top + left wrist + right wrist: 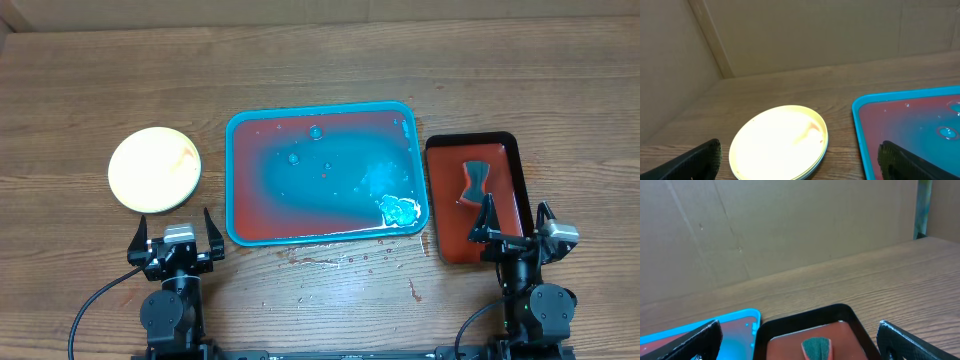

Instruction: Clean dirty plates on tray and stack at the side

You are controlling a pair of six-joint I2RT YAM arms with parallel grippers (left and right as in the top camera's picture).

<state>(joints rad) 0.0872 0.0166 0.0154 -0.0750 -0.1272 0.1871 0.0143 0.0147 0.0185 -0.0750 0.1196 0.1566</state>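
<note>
A stack of plates, the top one pale yellow-green, lies on the table left of the teal-blue tray (240,230); it also shows in the left wrist view (780,145), top plate faintly smeared. A light blue plate shows under the top one. The tray holds no plates, only a reddish smeared floor, water drops and foam at its front right corner; its rim also shows in the left wrist view (860,130) and the right wrist view (735,317). My left gripper (176,235) is open and empty, just in front of the stack. My right gripper (515,225) is open and empty over the near end of the dark red tray.
A smaller dark red, black-rimmed tray (438,200) stands right of the teal tray and holds a green sponge (476,180), seen also in the right wrist view (816,347). Red droplets (350,262) spot the table in front of the teal tray. Cardboard walls stand behind.
</note>
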